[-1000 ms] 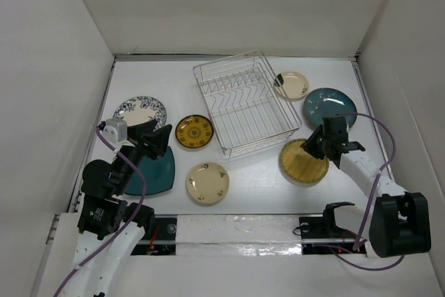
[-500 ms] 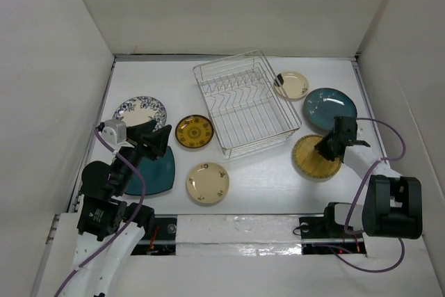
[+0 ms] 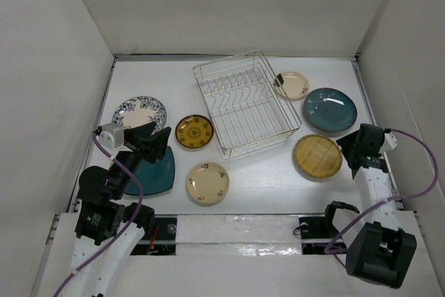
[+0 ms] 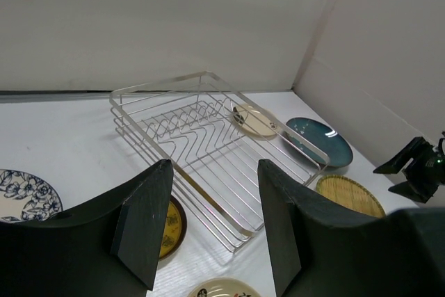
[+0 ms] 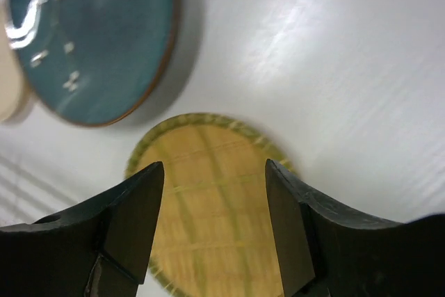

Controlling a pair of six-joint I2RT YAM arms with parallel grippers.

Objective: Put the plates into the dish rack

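Slantwise, dish rack [image 3: 245,102], long axis far-left to near-right; left pincer [image 4: 214,179], right pincer [image 5: 213,179] released.

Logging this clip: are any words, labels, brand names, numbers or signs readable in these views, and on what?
None: no text can be read in any view.
The dish rack is bare wire.
The blue-white floral plate and the yellow patterned plate carry only ornament, no lettering.
The left hand and right hand are plain black, unmarked.

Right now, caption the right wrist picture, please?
Open right gripper framing the tan grid plate, round teal plate beside it.
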